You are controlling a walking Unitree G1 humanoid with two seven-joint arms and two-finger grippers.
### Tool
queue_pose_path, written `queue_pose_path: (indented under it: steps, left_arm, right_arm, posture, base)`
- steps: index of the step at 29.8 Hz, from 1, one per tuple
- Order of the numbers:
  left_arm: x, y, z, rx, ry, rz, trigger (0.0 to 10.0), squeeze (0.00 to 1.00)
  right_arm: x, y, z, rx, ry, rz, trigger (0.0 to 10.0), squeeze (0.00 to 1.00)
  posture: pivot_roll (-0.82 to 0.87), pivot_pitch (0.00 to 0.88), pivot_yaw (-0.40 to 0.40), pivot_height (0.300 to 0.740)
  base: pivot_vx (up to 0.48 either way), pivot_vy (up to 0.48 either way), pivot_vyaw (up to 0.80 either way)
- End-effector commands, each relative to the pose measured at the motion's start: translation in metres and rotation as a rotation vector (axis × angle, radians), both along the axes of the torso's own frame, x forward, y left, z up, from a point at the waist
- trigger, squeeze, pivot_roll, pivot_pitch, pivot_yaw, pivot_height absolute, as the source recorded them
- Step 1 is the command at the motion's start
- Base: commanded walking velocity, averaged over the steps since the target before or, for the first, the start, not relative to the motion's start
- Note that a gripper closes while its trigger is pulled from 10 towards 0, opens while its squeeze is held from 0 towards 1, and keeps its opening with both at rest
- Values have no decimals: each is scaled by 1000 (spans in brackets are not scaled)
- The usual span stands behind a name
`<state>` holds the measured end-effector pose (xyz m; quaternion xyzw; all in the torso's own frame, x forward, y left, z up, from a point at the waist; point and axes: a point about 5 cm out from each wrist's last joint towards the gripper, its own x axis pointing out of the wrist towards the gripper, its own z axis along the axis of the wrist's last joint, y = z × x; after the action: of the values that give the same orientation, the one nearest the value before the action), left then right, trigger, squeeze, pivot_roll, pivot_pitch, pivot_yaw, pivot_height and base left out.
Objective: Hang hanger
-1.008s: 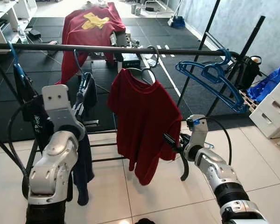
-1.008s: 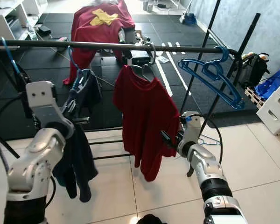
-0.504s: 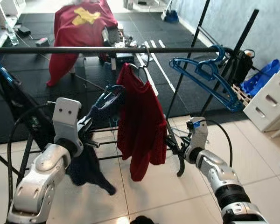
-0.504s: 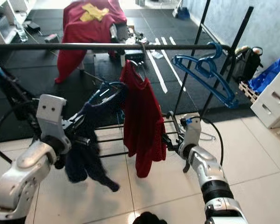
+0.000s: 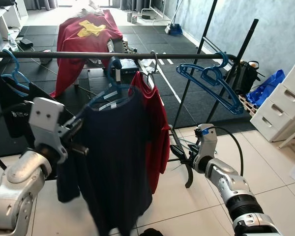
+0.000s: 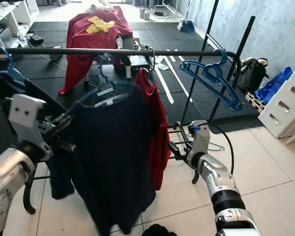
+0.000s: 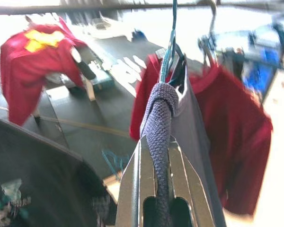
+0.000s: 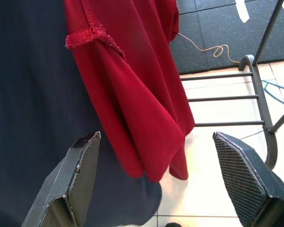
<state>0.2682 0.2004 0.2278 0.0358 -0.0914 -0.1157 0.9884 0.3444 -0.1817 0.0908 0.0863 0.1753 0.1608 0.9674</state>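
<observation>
Navy shirt (image 5: 113, 162) hung limp, light, swingy below the rail (image 5: 88, 55); left tool (image 7: 158, 189) pinched its shoulder; right tool (image 8: 165, 184) gaped wide.

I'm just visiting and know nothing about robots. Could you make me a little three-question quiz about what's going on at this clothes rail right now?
1. True or false: the right gripper is clamped on the red shirt.
2. Which garment is the left gripper holding up by its blue hanger? A) the red shirt B) the navy shirt C) the dark shirt at the rail's left end
3. Fill in: further right along the rail hang some bare hangers, coloured ____.

Key
1. False: its fingers are spread open beside the red shirt, holding nothing.
2. B
3. blue
</observation>
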Motion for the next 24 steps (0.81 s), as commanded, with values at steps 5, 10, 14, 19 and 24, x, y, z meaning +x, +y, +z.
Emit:
queue_pose_path:
  steps: [5, 10, 14, 19, 24]
  left_arm:
    - [16, -1, 7, -132, -56, 99, 10000, 0]
    - [36, 12, -9, -179, 38, 263, 10000, 0]
    - [48, 25, -21, -203, 135, 386, 10000, 0]
    - [56, 33, -28, -187, 208, 498, 10000, 0]
    - [60, 32, -34, -176, 234, 536, 10000, 0]
  right_arm:
    - [-2, -3, -3, -7, 15, -15, 10000, 0]
    - [-2, -3, -2, -8, 11, -19, 10000, 0]
    - [-2, -3, -2, -8, 10, -20, 10000, 0]
    - [-2, -3, -2, -8, 10, -23, 10000, 0]
    - [-1, -3, 0, -8, 6, -23, 10000, 0]
  posture:
    - [-59, 123, -74, 740]
    - [-67, 125, -68, 740]
    - [-68, 127, -68, 740]
    - [-69, 128, -65, 740]
    - [-68, 126, -66, 740]
  base:
    - [0, 0, 0]
    - [0, 0, 0]
    - [0, 0, 0]
    - [0, 0, 0]
    - [0, 0, 0]
